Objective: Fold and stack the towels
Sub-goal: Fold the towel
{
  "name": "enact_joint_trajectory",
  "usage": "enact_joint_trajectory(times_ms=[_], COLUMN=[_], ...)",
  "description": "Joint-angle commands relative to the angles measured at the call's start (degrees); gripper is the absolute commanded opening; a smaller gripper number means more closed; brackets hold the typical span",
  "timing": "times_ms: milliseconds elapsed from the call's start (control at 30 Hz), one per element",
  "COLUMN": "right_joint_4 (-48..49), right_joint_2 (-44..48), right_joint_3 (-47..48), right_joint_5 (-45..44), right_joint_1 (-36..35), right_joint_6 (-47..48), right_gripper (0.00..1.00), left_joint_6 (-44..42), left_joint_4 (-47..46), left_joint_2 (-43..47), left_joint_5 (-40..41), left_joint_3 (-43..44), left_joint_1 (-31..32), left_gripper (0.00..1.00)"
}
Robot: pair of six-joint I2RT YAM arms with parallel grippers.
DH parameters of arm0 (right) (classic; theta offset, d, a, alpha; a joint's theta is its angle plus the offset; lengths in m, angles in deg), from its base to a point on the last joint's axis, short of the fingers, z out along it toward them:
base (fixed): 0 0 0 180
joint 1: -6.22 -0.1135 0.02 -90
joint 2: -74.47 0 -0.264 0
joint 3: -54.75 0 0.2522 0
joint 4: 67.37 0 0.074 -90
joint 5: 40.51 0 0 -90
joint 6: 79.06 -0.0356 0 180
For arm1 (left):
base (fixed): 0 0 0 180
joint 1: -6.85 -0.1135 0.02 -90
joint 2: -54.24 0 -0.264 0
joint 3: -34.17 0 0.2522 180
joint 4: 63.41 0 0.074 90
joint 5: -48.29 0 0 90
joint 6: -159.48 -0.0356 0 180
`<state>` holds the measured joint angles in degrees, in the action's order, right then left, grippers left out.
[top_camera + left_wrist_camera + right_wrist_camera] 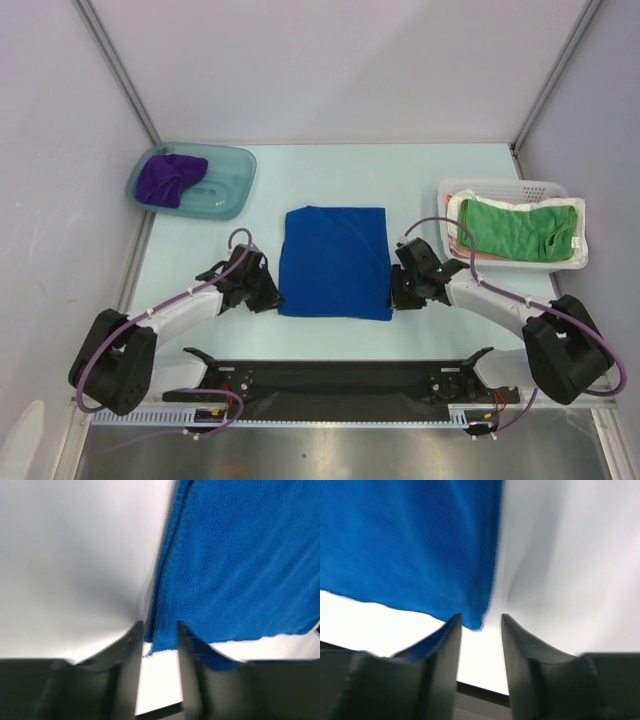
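Overhead, the blue towel lies flat on the table, with the left gripper and right gripper at its near corners. Left wrist: jaws narrowly parted astride the limp corner. Right wrist: likewise parted, though blur perhaps hides contact. It looks like soft, light cloth; pinch the corners.

I have the folded towel lying in the middle of the table, straight ahead of the arm bases. Behind it and off to the left, near the back left corner, sits a tub with a crumpled towel inside. At the right edge, level with the folded towel's far side, a basket holds a stack of towels. My left gripper is at the folded towel's near left corner, my right gripper at its near right corner. In each wrist view that corner lies between the parted fingers.
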<state>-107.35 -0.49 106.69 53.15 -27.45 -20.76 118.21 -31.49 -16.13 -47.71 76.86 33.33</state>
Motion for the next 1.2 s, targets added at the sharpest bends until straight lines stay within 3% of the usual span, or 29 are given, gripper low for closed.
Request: enact_joint_trajectory(times_ms=[0, 100, 233, 467, 667, 833, 1167], right_joint_4=[-3.22, -3.58, 0.02, 10.72, 13.47, 14.79, 16.46], right_joint_2=[3.32, 4.82, 0.88, -16.08, -33.22, -40.61, -42.20], right_joint_3=[-1.09, 2.67, 10.94, 27.55, 39.06, 42.68, 42.42], right_joint_5=[-2.43, -3.66, -3.66, -10.07, -6.32, -4.63, -5.24], right_joint_1=[-0.26, 0.80, 4.83, 11.43, 15.30, 15.48, 15.74], right_joint_6=[-1.61, -0.56, 1.64, 4.36, 4.20, 4.28, 4.19], right_gripper=[0.45, 0.54, 0.54, 0.50, 0.46, 0.46, 0.47], left_joint_6=[0.32, -2.05, -5.13, -8.65, -14.89, -16.03, -14.54], left_joint_4=[2.41, 5.22, 6.46, 4.09, 5.14, 4.16, -5.15], left_joint_2=[2.60, 2.96, -2.20, -19.41, -33.42, -40.98, -45.29], left_joint_5=[0.28, 4.06, 9.77, 17.42, 19.45, 14.97, 6.70], left_joint_3=[2.00, 7.88, 19.13, 39.07, 51.04, 54.82, 53.51], left_joint_1=[0.50, 0.33, -0.46, -4.24, -6.79, -7.93, -9.43], left_gripper=[0.41, 0.54, 0.57, 0.49, 0.43, 0.45, 0.50])
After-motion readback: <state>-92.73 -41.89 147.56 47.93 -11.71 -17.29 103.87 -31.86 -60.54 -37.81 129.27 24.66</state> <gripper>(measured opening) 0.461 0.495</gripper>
